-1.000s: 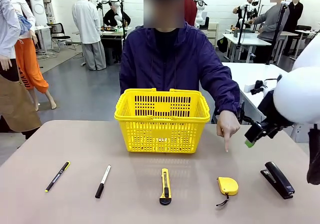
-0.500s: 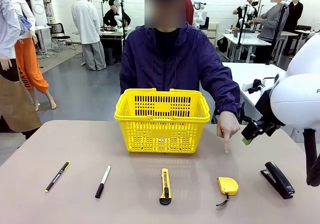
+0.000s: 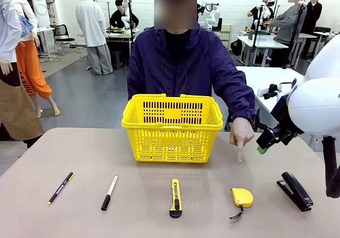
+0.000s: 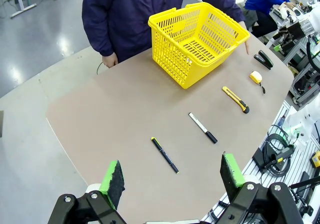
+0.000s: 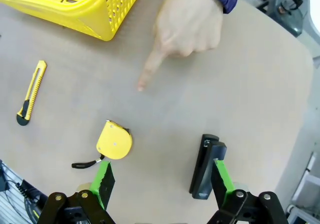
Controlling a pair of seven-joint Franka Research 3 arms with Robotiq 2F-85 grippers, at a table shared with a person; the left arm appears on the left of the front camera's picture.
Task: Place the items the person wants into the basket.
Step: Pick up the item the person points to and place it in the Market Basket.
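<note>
Front view: one yellow basket (image 3: pixel 172 126), five small items in a row before it.
One each: pen (image 3: pixel 61 187), marker (image 3: pixel 109 193), utility knife (image 3: pixel 176 197), tape measure (image 3: pixel 242 197), stapler (image 3: pixel 295 190); the person's hand (image 3: pixel 241 134) points down near the tape measure; the left gripper (image 4: pixel 171 173) and right gripper (image 5: pixel 161 180) gape wide, empty.

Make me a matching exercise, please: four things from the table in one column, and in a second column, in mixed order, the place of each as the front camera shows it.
Things
1. black pen
2. utility knife
3. tape measure
4. stapler

Places
a. closest to the person's pointing hand
b. right end of the row
c. left end of the row
d. middle of the row, on the robot's side of the basket

Pairs: 1-c, 2-d, 3-a, 4-b.
</note>
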